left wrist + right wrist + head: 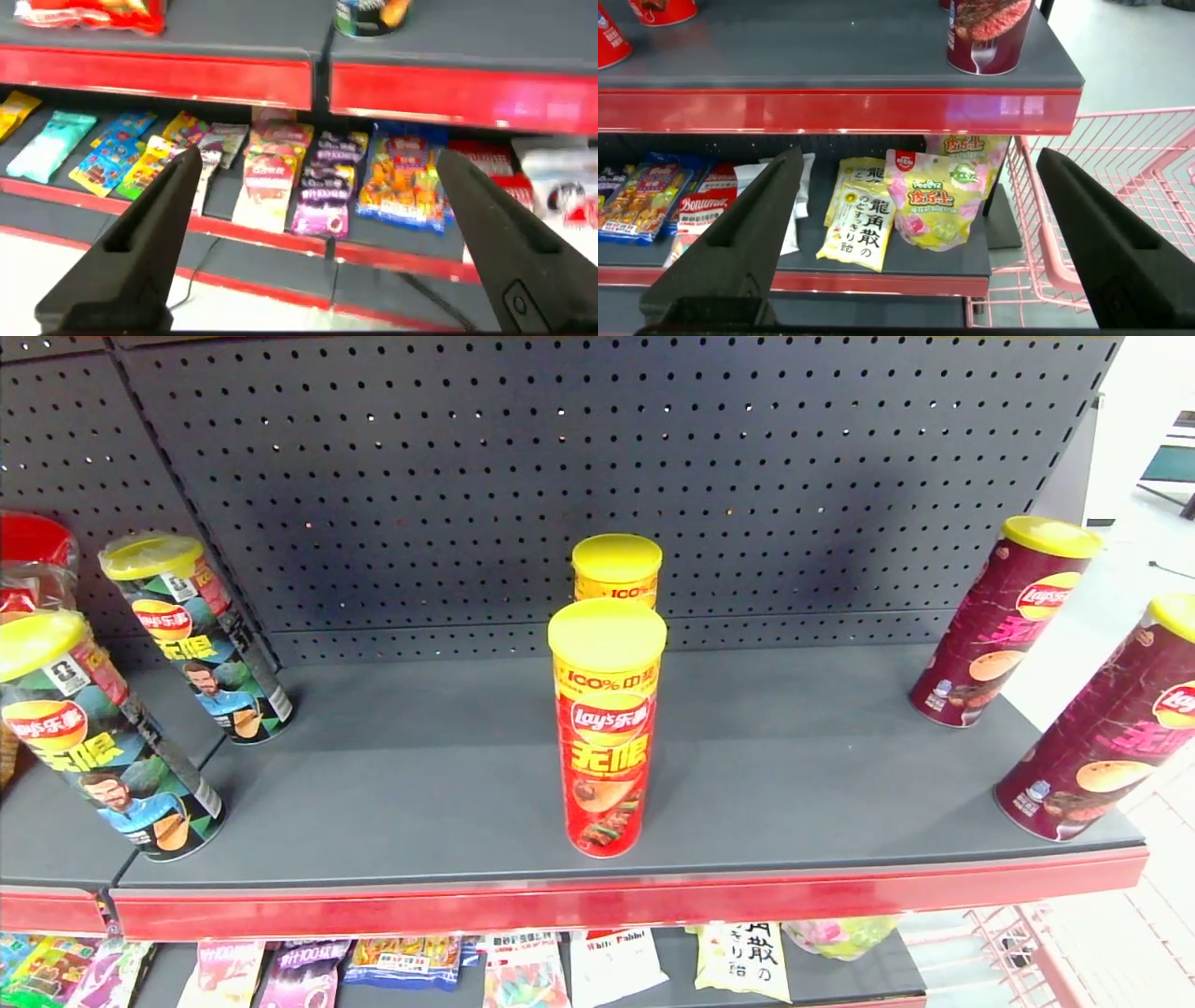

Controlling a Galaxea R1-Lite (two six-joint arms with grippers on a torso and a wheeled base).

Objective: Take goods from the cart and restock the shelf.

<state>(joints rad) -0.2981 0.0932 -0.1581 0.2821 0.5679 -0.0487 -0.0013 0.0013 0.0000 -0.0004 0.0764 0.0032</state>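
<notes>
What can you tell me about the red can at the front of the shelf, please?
The red can is a tall tube, seemingly cardboard, with a yellow lid closed on top and a yellow band and food picture on its wrap. It stands upright near the front edge of the grey shelf, midway along it, before a second yellow-lidded can. Only the shelf visibly touches it.

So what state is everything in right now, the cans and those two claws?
Front red can, upright, lid on.
Rear red can, upright behind it, lid on.
Two maroon cans, upright, lids on.
Two dark cans, upright, lids on.
Left gripper, open, empty.
Right gripper, open, empty.
</notes>
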